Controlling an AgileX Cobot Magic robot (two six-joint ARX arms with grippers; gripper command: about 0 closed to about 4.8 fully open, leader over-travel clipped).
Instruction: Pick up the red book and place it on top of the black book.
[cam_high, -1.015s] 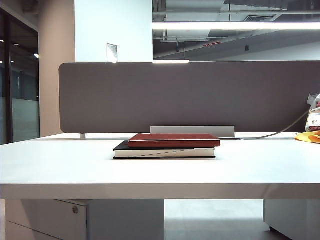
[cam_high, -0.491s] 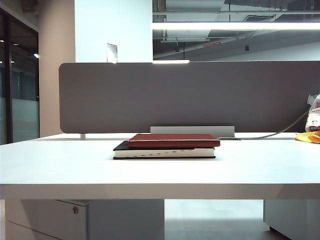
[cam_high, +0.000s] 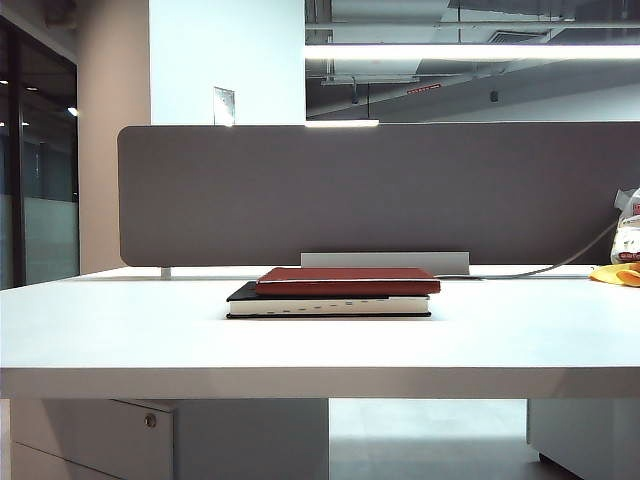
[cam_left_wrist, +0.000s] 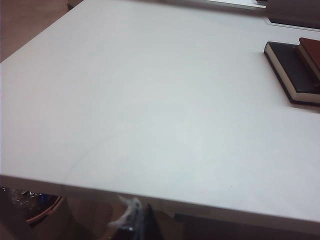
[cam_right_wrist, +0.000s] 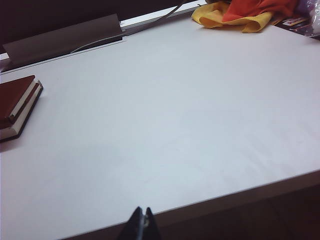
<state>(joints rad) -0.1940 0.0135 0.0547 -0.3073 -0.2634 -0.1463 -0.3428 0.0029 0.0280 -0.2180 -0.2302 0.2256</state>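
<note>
The red book (cam_high: 347, 280) lies flat on top of the black book (cam_high: 328, 304), the pair sitting toward the back edge of the bench (cam_high: 320, 340) near its middle; the red cover is set slightly toward the right of the black one, so a strip of black cover shows at the left; over the last second neither book has shifted in the exterior view, and no arm appears there at any point; that steadiness suggests the placing is done and the stack is settled; the right gripper (cam_right_wrist: 143, 222) sits off the front edge of the bench, well apart from the books, its fingers pressed together with nothing between them; the left gripper (cam_left_wrist: 141, 220) likewise hangs just off the front edge, its tips looking closed and empty, though that view is blurred; a yellow and orange cloth (cam_right_wrist: 240, 14) rests near the back right corner; I judge the task complete, with both arms withdrawn
</note>
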